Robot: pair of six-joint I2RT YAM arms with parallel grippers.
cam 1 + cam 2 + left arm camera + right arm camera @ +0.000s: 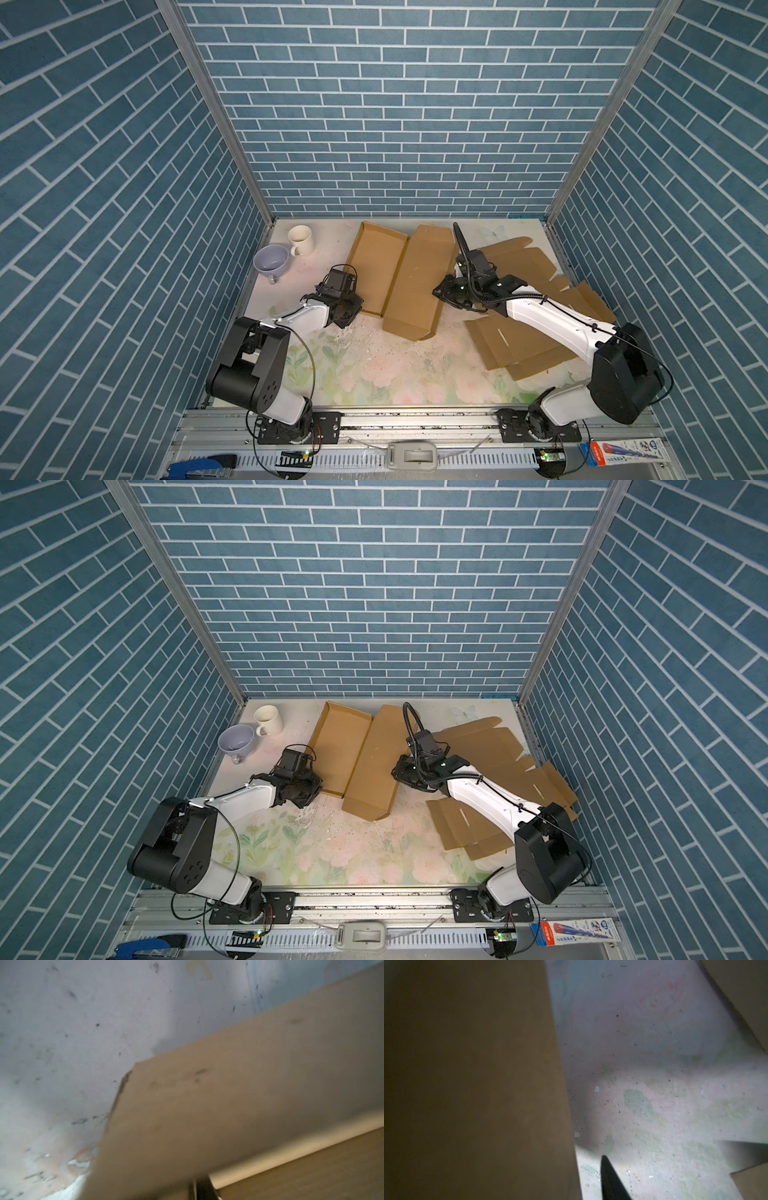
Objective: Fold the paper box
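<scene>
The paper box is brown cardboard, partly folded, lying at the back middle of the table in both top views. Its shallow tray half point(376, 270) point(338, 750) adjoins a wide lid panel point(419, 286) point(374, 771). My left gripper point(351, 313) point(309, 796) sits at the tray's near left corner. In the left wrist view the tray wall point(228, 1095) fills the lower right, and one dark finger point(202, 1188) shows just inside its rim. My right gripper point(441, 291) point(398, 771) is at the lid panel's right edge. There, one finger point(610, 1182) shows beside the panel point(467, 1084); the other is hidden.
A white mug point(301, 240) and a lavender cup point(271, 259) stand at the back left. Flat cardboard blanks point(519, 257) point(511, 349) lie on the right under my right arm. Blue brick walls enclose three sides. A blue stapler point(203, 467) lies by the front rail.
</scene>
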